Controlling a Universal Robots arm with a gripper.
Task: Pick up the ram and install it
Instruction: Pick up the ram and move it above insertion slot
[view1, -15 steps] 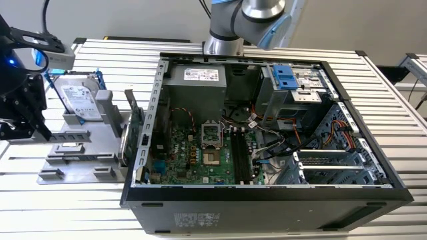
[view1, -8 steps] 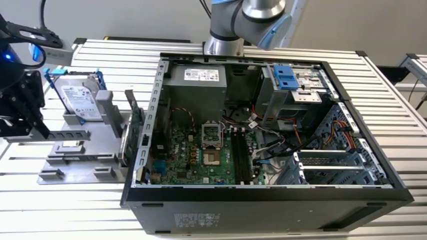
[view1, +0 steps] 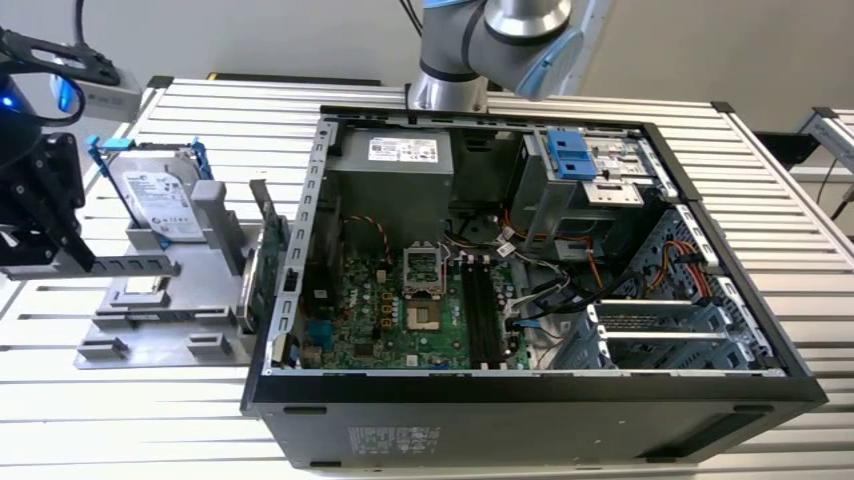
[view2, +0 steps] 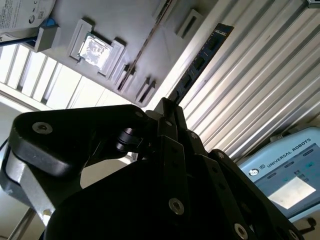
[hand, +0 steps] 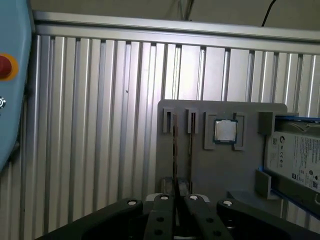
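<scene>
As the work stands: pick-up looks done, install not. The ram (view2: 200, 60) is off the tray (view1: 100, 350), and the board slots (view1: 481, 310) look unfilled.
Gripper (view2: 167, 106): fingers narrow, clamped near the middle of the ram.
Ram place: juts from the fingertips over the slatted table (view2: 260, 75); in the exterior view, at the case's (view1: 316, 200) 9 o'clock.
Edges: the case wall and the upright card (view1: 274, 250) stand between ram and board; the drive (view1: 160, 195) is at the ram's 12 o'clock.
Room: bare table at the tray's 6 o'clock.
</scene>
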